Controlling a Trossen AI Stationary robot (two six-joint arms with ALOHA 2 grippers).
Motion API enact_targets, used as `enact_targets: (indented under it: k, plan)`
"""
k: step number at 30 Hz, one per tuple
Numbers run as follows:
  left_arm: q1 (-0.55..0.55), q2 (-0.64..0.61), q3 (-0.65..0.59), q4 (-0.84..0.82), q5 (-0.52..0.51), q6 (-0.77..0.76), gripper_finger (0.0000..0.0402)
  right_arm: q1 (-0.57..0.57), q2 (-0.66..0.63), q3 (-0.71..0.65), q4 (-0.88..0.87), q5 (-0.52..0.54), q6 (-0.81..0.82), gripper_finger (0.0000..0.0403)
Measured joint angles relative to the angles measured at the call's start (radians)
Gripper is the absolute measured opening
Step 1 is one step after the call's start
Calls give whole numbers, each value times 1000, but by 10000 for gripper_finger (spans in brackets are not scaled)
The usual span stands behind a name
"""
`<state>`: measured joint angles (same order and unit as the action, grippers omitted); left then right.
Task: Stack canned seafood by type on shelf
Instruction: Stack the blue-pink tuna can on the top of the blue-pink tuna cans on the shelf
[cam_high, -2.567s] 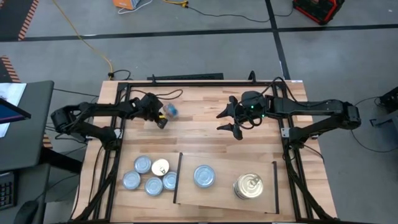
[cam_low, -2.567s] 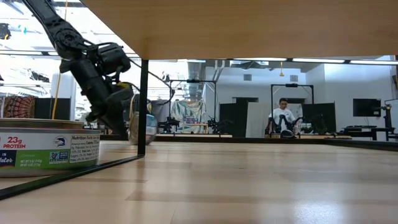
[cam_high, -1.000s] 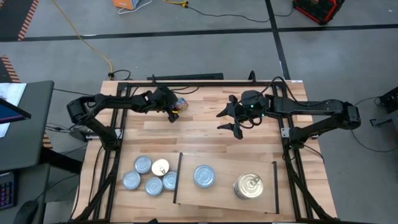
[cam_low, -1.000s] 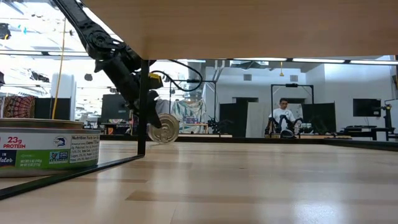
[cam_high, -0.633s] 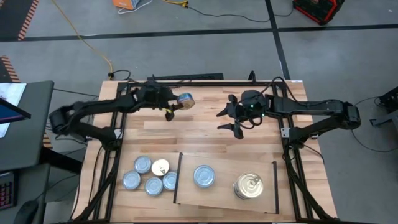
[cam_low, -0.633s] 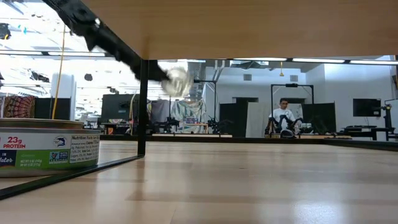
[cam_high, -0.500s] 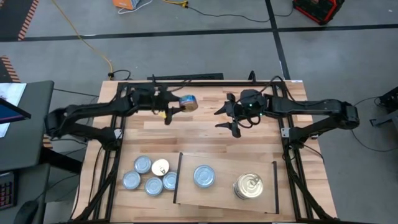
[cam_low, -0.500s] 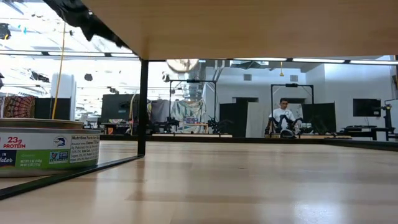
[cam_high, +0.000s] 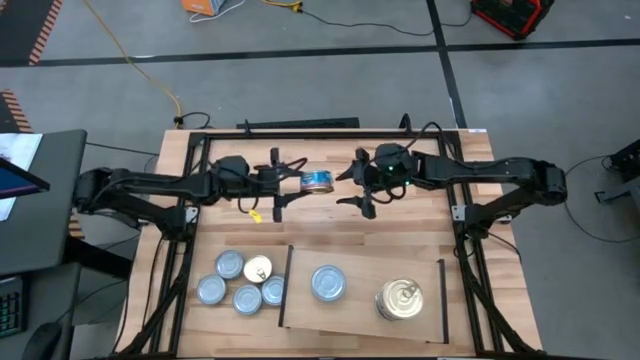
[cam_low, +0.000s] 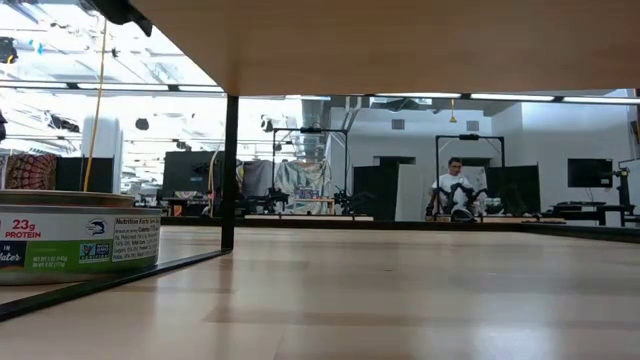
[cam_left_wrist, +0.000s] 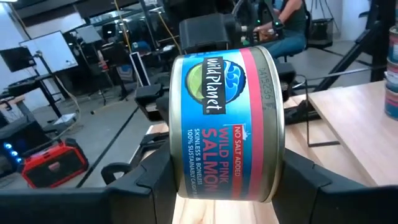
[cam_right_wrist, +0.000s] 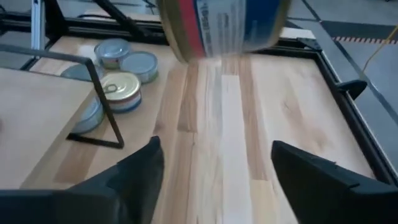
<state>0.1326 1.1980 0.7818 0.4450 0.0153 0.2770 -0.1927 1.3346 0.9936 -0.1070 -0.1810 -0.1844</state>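
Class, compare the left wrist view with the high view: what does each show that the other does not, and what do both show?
Only the left wrist view shows the label of the held salmon tin, which reads Wild Planet salmon.

Only the high view shows the full layout: the shelf carrying a silvery-blue tin and a gold-lidded tin, a cluster of tins left of it, and the right pincer open beside the held tin.

Both show the left pincer gripping that tin above the table.
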Motion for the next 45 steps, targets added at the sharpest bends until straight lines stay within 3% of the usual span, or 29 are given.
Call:
enact_targets:
  k: [6,12,17,23,26,30,33,38,45]
  plan:
    - [-2,80,66,-1,-6,-9,187,10,10,31,112,0,-16,387]
    - [-2,136,100,-4,-21,-24,187,17,10,60,123,-1,-34,387]
    - [-2,145,107,-11,-21,-52,187,10,8,79,118,-1,-36,335]
    - [-1,145,107,-39,-19,-73,187,7,6,83,99,-2,-37,224]
    - [-2,140,108,-43,-20,-46,226,7,5,84,76,-2,-34,208]
    - [-8,91,109,-55,-106,-8,328,7,-19,97,-29,0,-12,208]
    - [-16,53,109,-94,-173,19,372,7,-51,148,-139,-2,37,208]
    - [-63,28,108,-101,-176,37,374,9,-74,283,-354,-25,213,208]
    - [-188,29,107,-138,-284,74,345,-11,-73,497,-665,-271,501,221]
